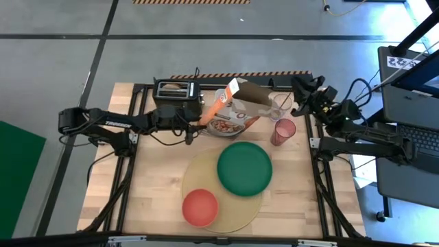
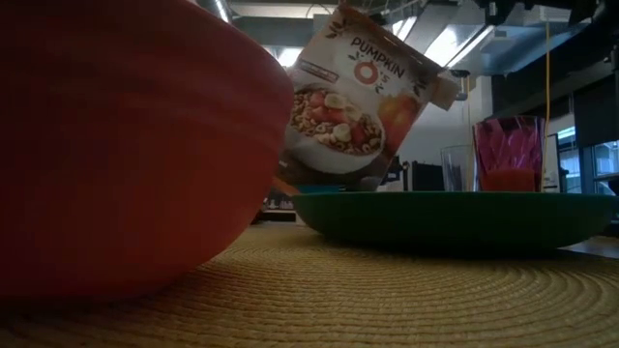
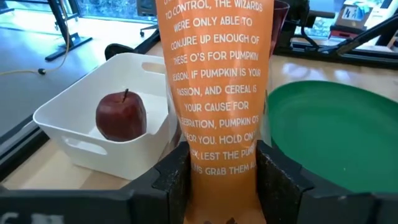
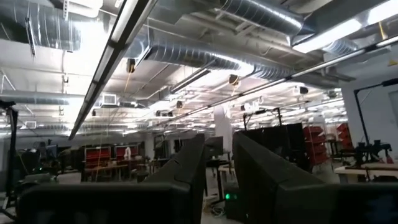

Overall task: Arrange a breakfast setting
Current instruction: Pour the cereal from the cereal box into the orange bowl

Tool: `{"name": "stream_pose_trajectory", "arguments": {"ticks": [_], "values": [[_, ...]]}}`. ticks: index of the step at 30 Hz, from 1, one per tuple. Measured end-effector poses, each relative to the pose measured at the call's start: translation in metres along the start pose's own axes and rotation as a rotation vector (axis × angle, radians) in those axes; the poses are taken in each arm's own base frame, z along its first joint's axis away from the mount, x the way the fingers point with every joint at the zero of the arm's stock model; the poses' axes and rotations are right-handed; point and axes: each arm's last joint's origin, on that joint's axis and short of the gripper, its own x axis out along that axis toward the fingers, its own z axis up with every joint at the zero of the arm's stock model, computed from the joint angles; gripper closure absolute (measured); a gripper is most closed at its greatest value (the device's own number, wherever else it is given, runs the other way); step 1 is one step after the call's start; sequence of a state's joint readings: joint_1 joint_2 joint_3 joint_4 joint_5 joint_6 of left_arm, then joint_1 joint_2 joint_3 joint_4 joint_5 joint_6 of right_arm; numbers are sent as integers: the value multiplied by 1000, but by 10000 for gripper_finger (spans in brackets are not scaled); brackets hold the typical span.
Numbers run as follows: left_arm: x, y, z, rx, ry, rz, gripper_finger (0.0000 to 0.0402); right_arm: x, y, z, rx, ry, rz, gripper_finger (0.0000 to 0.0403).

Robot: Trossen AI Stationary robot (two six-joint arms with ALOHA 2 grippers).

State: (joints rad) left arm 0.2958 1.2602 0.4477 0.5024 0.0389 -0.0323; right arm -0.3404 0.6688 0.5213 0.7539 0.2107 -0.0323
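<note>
My left gripper reaches in from the left and is shut on the orange cereal box, which I hold tilted by the white tray; it also shows in the low view. A small red apple lies in the tray. The green plate and the red bowl rest on the round tan mat. The pink cup stands on the table beyond the plate. I cannot make out the bagel. My right gripper is moving at the right, pointing up, its fingers narrowly apart and empty. My left gripper pinches the cereal box between its two fingers, one on each broad face, near the box's lower end. The fingers come about level from the table's left. The box leans, its top up; its bottom is clear of the table.
The black toaster stands at the far edge behind my left gripper. A clear glass stands at the far edge by the tray. Bare wood shows on the table's left side.
</note>
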Motion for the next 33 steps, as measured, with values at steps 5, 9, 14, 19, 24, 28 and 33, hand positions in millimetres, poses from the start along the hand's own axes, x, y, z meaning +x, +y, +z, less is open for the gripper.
{"name": "stream_pose_trajectory", "arguments": {"ticks": [5,9,14,19,24,28,33], "values": [[-3,0,3,-17,-17,0,261,-4,-3,6,-7,-24,-11,317],[-8,-1,14,-9,-61,4,261,-7,-4,10,-10,-25,-12,317],[-20,-2,32,-6,-139,5,262,-9,-4,12,-30,-18,-17,317],[-36,-3,44,-2,-156,-5,264,-11,-5,14,-42,-25,-18,317],[-64,-7,71,47,-146,-74,268,-15,-6,21,-102,-58,-29,317],[-97,-11,104,133,-114,-150,269,-23,-9,32,-152,-101,-75,317],[-144,-15,139,244,3,-193,269,-33,-12,42,-186,-123,-116,317]]}}
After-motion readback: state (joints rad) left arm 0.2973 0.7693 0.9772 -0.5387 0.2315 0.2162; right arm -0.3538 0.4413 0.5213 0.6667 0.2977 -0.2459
